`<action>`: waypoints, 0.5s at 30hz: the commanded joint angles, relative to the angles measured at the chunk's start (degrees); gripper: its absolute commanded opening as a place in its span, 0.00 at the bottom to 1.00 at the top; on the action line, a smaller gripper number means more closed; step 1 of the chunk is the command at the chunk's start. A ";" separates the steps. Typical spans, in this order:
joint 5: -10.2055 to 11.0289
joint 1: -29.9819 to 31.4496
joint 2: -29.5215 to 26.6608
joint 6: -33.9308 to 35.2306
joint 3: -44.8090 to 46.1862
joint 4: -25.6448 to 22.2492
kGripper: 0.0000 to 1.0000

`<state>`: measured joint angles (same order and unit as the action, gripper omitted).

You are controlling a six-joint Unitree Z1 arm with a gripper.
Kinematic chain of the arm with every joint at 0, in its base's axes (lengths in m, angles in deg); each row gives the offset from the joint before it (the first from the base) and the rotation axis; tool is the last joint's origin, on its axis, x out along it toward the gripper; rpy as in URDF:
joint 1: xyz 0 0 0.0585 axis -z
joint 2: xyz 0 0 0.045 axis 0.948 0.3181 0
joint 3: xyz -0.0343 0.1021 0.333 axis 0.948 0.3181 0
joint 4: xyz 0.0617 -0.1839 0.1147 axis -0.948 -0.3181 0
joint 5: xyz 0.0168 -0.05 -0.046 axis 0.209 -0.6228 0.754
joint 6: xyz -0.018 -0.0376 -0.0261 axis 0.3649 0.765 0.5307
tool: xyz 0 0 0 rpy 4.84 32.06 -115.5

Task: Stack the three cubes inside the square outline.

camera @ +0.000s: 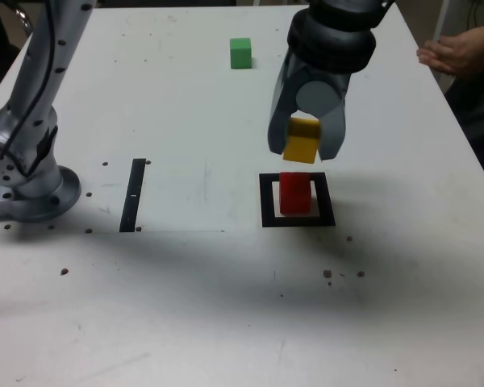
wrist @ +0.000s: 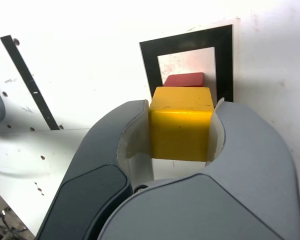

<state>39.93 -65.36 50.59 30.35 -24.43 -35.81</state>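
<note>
Stacking step, ext. view, L to R. Far L: arm base [camera: 34,193], then black straight strip [camera: 131,195], lying apart from the work. Mid: green cube [camera: 240,53], alone toward the far edge of the surface [camera: 185,314]; presumably the last layer. R of it: black square outline [camera: 268,201], red cube [camera: 295,193] within its border. Fingers [camera: 303,139] closed on yellow cube [camera: 302,140], held above red, no contact apparent. Far R: person's hand [camera: 456,53], off the work.

Technique (judged): align yellow's faces w/ red's before lowering, using wrist view for offset; red is partly hidden there, so check ext. view too. Descend straight and slowly, release only at full face contact, then retract vertically; sideways drag could shift red.
</note>
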 commanded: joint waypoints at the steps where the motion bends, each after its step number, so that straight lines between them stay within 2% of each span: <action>1: -0.56 -0.14 -0.43 0.65 1.05 -0.22 0.26; 15: -2.58 -0.20 0.43 2.24 3.33 1.68 0.25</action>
<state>37.42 -65.46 50.56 32.54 -21.22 -33.91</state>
